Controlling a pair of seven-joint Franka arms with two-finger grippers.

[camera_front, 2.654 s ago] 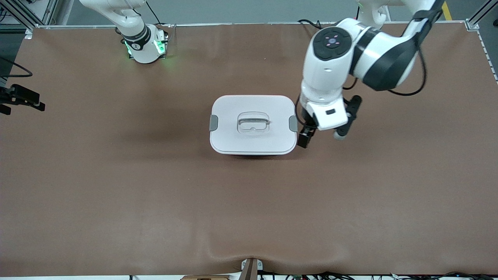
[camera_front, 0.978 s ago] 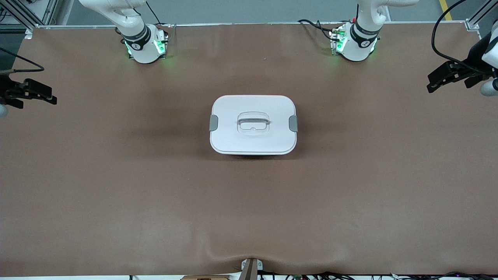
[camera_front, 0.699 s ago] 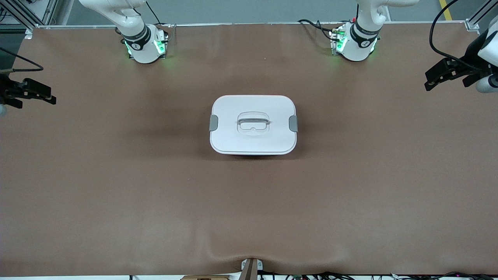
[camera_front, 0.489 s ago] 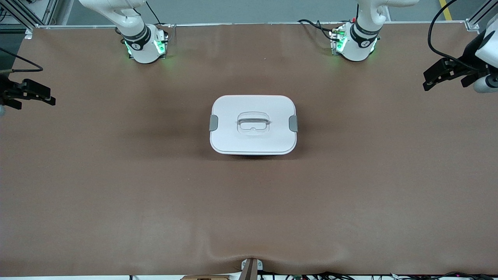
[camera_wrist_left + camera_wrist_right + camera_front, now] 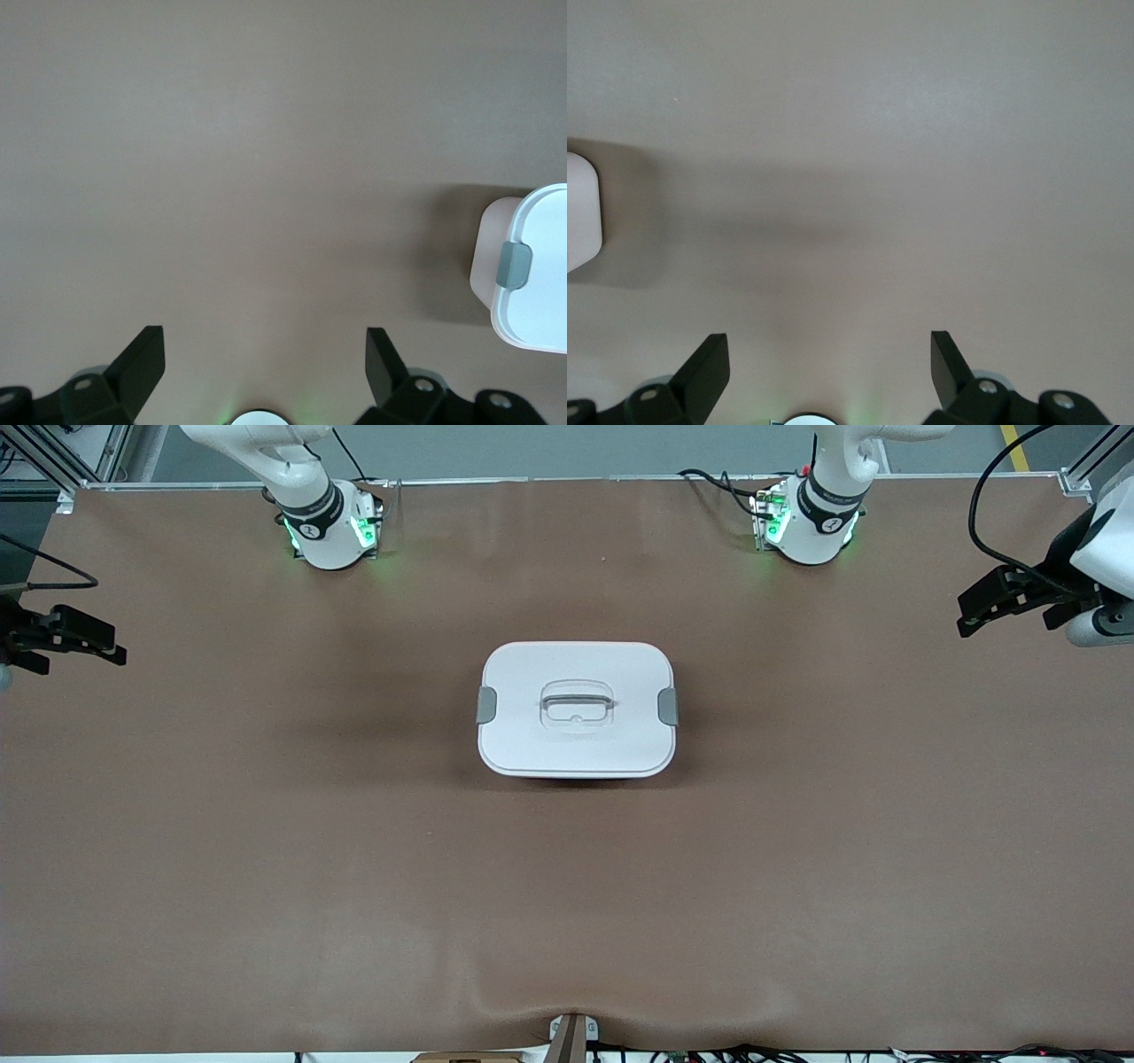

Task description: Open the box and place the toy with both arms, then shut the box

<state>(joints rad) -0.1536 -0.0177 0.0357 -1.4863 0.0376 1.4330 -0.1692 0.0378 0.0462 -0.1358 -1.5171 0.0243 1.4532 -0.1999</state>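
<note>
With both arms parked at the table's (image 5: 266, 850) ends, the box (image 5: 576, 708) sits midway, lid on: left tool (image 5: 979, 607) at its 3 o'clock, right tool (image 5: 97, 646) at 9, both spread apart; toy unseen.

White arms (image 5: 301, 478) with black grippers (image 5: 983, 602) (green lights glow at the bases)

Brown table (image 5: 266, 850) with closed box (image 5: 576, 744) (mid-table)

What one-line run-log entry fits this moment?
box: lid on | toy: unseen | left gripper: open, left arm's table end | right gripper: open, right arm's table end
</note>
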